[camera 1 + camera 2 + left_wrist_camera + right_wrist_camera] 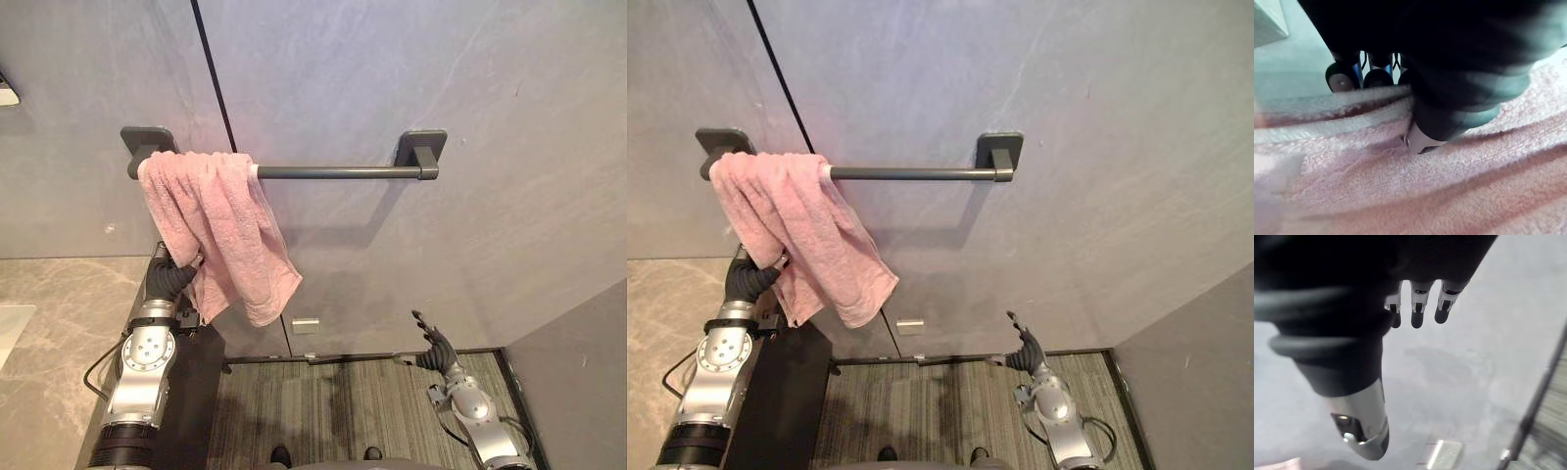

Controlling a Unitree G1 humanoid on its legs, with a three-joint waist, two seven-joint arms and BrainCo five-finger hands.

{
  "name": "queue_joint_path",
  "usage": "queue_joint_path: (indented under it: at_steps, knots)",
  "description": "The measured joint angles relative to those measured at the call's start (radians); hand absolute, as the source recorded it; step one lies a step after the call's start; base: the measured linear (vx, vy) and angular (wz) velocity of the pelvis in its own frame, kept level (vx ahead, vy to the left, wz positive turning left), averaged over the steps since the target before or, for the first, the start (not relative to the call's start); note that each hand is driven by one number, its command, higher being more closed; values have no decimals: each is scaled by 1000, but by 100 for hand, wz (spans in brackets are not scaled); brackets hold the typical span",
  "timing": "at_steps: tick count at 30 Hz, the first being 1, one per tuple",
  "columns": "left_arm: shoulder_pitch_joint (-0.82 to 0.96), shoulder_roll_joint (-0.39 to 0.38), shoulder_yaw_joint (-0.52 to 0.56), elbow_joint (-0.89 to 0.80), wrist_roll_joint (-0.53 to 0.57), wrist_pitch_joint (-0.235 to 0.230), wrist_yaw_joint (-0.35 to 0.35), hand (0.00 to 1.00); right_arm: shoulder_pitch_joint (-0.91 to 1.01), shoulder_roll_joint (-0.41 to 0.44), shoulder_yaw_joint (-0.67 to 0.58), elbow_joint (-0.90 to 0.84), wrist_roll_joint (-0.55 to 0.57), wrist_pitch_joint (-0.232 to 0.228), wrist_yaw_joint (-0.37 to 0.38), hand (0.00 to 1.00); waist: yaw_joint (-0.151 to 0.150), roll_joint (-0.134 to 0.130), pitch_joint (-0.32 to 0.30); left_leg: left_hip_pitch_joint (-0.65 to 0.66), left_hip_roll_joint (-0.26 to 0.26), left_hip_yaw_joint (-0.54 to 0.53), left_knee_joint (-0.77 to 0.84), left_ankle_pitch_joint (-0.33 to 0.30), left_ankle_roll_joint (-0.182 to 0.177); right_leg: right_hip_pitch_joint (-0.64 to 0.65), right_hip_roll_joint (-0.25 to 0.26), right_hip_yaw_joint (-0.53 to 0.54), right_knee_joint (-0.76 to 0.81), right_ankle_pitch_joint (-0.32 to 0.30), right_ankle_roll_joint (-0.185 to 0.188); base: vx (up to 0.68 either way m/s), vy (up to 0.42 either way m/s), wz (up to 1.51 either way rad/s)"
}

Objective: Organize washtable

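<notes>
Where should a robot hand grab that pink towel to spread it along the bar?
Probably the free lower corner of the pink towel, approached from the robot's right. It sits bunched at the left end of the towel bar, whose right part is bare, and that corner hangs loose. The left robot hand pinches the opposite hanging edge; the right robot hand is open.

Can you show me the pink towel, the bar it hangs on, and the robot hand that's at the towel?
pink towel (220, 220): left eye view, middle of the draped cloth.
towel bar (333, 172): left eye view, bare rod.
left robot hand (168, 279): left eye view, dark back cover.
</notes>
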Motion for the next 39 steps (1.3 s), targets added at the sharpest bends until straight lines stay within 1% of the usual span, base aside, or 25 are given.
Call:
queue_joint_path:
  at_steps: [2,5,9,12,16,20,22,27,31,33,36,39]
  knots:
    - [4,0,-26,-14,0,-1,-1,100,-14,-24,45,-59,37,-18,16,0,5,-2,-1,0,2,0,0,0,0,0,1,1,1,0,0,0,0,0]
    - [7,-1,-37,-20,-1,-10,-2,100,-48,-49,94,-98,76,-24,29,0,7,-3,-2,2,4,2,0,0,0,-1,3,4,4,0,0,-27,-12,-2]
    - [8,-8,-65,-20,-6,-22,-1,100,-173,-74,172,-162,170,-40,31,0,24,-3,-2,6,12,2,0,0,0,-5,10,9,17,-3,-4,-50,-23,-2]
    - [10,-8,-68,-20,-28,-22,-1,100,-231,-75,194,-171,208,-43,30,0,29,-3,-2,6,14,-1,0,0,-1,-5,13,8,20,-4,-6,-21,-14,1]
    - [10,-11,-73,-20,-48,-27,-1,100,-322,-85,251,-171,274,-43,29,0,49,-4,-2,1,14,-5,0,1,-1,-7,12,4,20,-5,-6,-7,-6,2]
    - [3,-28,-73,-18,-70,-32,-1,100,-397,-87,287,-168,309,-42,28,0,54,-6,-4,-9,13,-17,0,2,-1,-10,12,-3,20,-5,-6,-1,-7,9]
    - [0,-30,-77,-18,-71,-32,-1,100,-422,-87,290,-159,327,-41,27,0,54,-8,-5,-12,13,-24,0,3,-1,-10,12,-3,20,-5,-6,-6,-7,11]
    - [-13,-31,-100,-15,-89,-32,-1,100,-508,-82,315,-69,379,-39,26,0,56,-10,-6,-16,14,-31,0,6,-3,-10,13,-5,19,-6,-7,-19,-8,4]
    - [-28,-31,-100,-1,-90,-32,-1,100,-538,-67,329,-28,393,-38,26,0,59,-11,-6,-20,14,-38,0,10,-3,-10,14,-10,19,-6,-7,-34,-11,5]
    - [-30,-31,-100,2,-91,-33,-1,100,-563,-65,331,-3,397,-37,26,0,62,-13,-6,-20,14,-39,0,11,-3,-10,14,-11,20,-6,-7,-14,-3,2]
    - [-50,-31,-109,5,-109,-33,-1,100,-582,-60,332,10,404,-37,26,0,77,-20,-6,-24,16,-42,0,14,-5,-13,16,-12,20,-6,-7,-38,-12,3]
    - [-57,-31,-112,5,-111,-33,-1,100,-616,-45,361,36,415,-36,27,0,78,-24,-7,-30,15,-48,0,17,-5,-16,15,-17,20,-6,-7,-24,-7,6]
